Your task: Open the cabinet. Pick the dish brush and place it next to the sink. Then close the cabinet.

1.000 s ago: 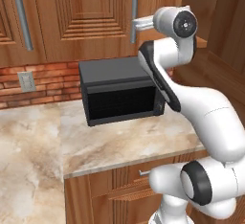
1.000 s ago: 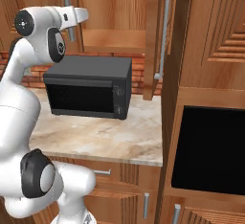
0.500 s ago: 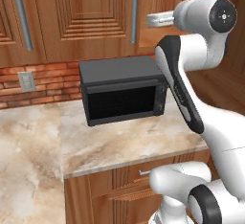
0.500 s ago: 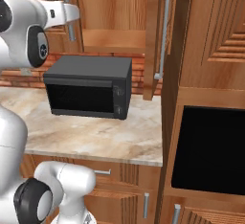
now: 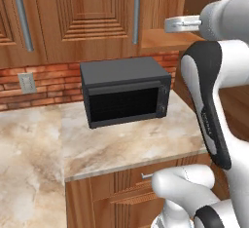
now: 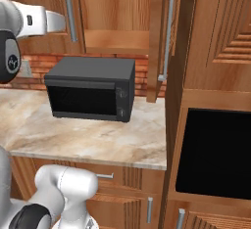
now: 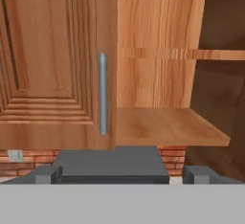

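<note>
Hand view showed the cabinet (image 7: 162,74) right side open; end effector (image 7: 122,174) released, empty; I risked striking the closed door (image 7: 57,60).

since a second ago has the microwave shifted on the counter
No. The microwave sits at the same spot below the closed cabinet door's handle and beside the wall outlet.

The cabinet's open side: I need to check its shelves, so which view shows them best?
The hand view: the cabinet faces it, shelves bare. The right base view shows its swung-out door; the left base view just a shelf edge.
</note>
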